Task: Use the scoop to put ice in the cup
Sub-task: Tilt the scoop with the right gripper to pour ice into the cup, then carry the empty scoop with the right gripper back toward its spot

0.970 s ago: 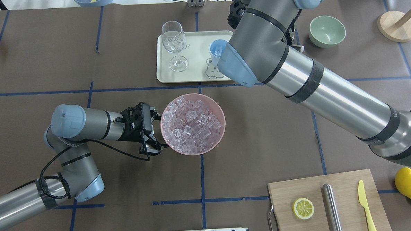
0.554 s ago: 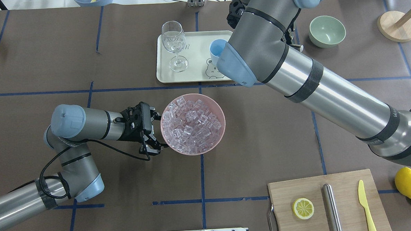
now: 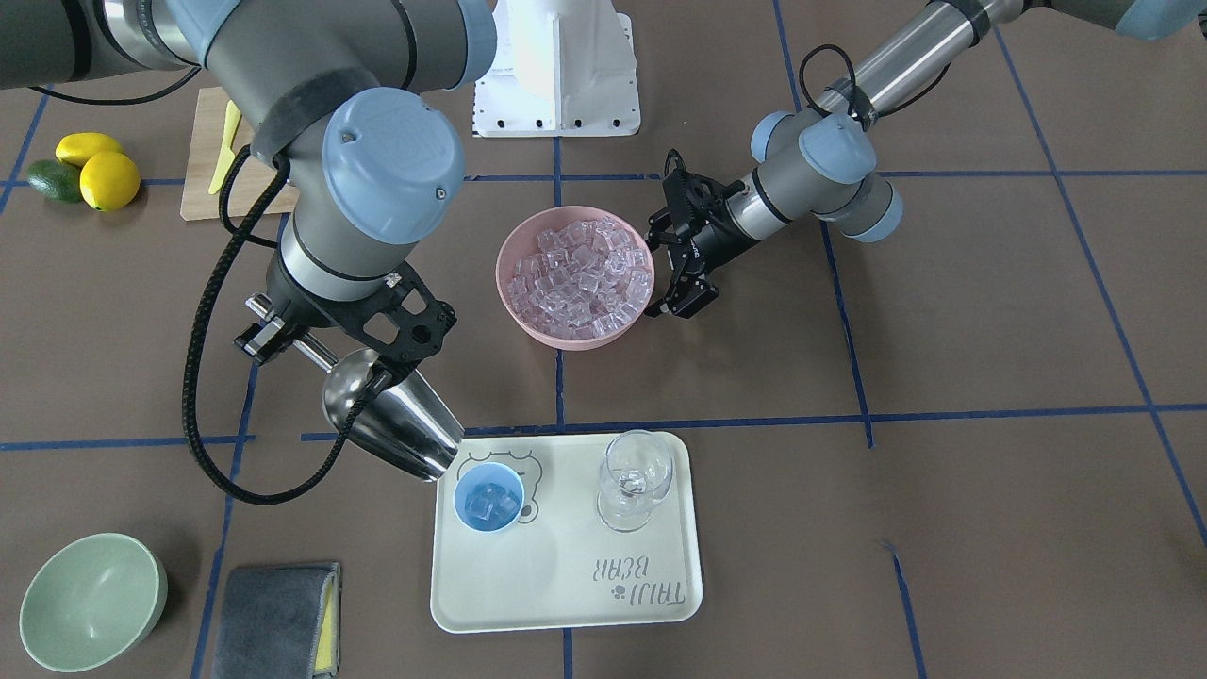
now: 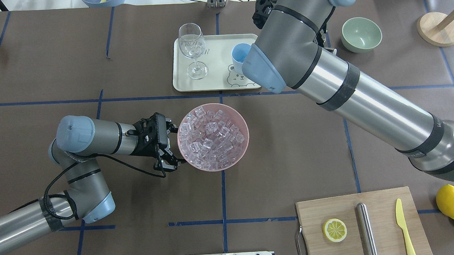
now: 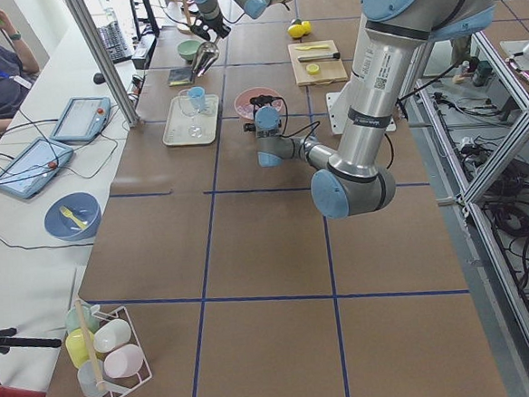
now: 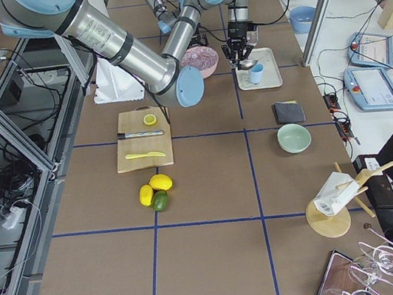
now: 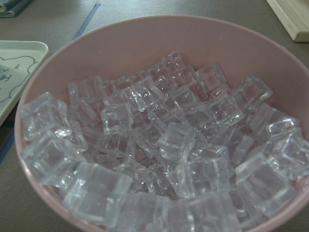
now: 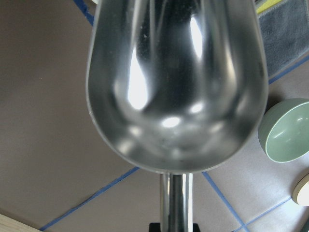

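The silver scoop (image 3: pixel 387 420) hangs tilted, its mouth down just beside the rim of the light-blue cup (image 3: pixel 489 498). My right gripper (image 3: pixel 321 344) is shut on the scoop's thin handle. The right wrist view shows the scoop's trough (image 8: pixel 176 82) empty. The cup stands on the cream tray (image 3: pixel 566 585) with a few ice cubes in it; overhead the cup (image 4: pixel 240 55) is half hidden by my right arm. Most of the ice (image 3: pixel 580 273) fills the pink bowl (image 4: pixel 239 117). My left gripper (image 4: pixel 174 145) is open against the bowl's side, both fingers outside its wall.
A clear stemmed glass (image 3: pixel 636 481) stands on the tray next to the cup. A pale green bowl (image 3: pixel 90 599) and a grey cloth (image 3: pixel 273 618) lie beside the tray. A cutting board (image 4: pixel 383 201) holds a lemon half, a steel cylinder and a yellow knife; lemons (image 4: pixel 450 201) lie beside it.
My right arm has stayed over the cup. My left arm and the pink bowl have not moved.
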Robot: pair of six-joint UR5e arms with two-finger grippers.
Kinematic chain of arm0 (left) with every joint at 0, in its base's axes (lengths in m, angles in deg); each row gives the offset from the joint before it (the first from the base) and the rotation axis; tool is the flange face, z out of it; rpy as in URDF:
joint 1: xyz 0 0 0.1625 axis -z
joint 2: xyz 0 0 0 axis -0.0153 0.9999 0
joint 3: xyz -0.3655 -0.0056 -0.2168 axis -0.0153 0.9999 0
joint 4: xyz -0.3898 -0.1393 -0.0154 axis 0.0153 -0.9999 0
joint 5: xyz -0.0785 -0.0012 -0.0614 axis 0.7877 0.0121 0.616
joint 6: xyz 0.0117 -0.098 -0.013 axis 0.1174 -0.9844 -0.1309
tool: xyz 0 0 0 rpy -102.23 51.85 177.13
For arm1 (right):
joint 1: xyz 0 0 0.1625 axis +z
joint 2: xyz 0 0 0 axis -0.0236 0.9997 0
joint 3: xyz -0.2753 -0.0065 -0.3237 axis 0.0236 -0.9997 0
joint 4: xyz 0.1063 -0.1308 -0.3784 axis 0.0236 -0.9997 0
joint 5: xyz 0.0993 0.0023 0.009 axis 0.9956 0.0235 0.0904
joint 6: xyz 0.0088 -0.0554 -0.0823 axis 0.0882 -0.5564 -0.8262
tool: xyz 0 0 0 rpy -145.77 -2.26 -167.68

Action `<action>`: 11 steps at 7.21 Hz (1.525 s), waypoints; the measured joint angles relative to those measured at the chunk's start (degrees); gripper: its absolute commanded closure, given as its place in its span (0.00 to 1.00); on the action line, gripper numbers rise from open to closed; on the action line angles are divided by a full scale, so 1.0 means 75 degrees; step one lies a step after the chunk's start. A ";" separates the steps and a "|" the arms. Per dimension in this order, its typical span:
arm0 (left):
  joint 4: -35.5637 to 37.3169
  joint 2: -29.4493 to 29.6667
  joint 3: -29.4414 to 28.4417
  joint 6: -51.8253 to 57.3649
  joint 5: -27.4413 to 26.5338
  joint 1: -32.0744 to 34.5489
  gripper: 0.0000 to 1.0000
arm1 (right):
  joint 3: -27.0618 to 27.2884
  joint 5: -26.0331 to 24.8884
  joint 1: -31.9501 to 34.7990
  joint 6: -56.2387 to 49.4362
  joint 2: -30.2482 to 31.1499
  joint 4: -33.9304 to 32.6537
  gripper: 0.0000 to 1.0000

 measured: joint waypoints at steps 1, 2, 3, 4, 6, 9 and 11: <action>0.0000 0.0000 0.0000 0.0000 0.0000 0.0002 0.00 | -0.0003 0.0255 0.0178 0.0119 0.0028 0.0006 1.00; 0.0000 0.0002 0.0000 -0.0003 0.0000 0.0005 0.00 | 0.0005 0.0656 0.0441 0.0415 0.0059 0.0028 1.00; 0.0000 0.0007 0.0002 -0.0008 0.0000 0.0006 0.00 | 0.0040 0.1135 0.0682 0.0834 0.0134 0.0064 1.00; 0.0000 0.0007 0.0007 -0.0010 0.0000 0.0006 0.00 | 0.0170 0.1597 0.0820 0.1356 0.0309 0.0089 1.00; -0.0008 0.0008 0.0011 -0.0011 0.0003 0.0006 0.00 | 0.1153 0.2388 0.0972 0.2756 0.1141 0.0230 1.00; -0.0012 0.0005 0.0012 -0.0012 0.0001 0.0006 0.00 | 0.3435 0.3226 0.1060 0.5164 0.3377 0.0846 1.00; -0.0030 0.0001 0.0012 -0.0012 0.0000 0.0007 0.00 | 0.4190 0.3367 0.1015 0.6462 0.4942 0.2356 1.00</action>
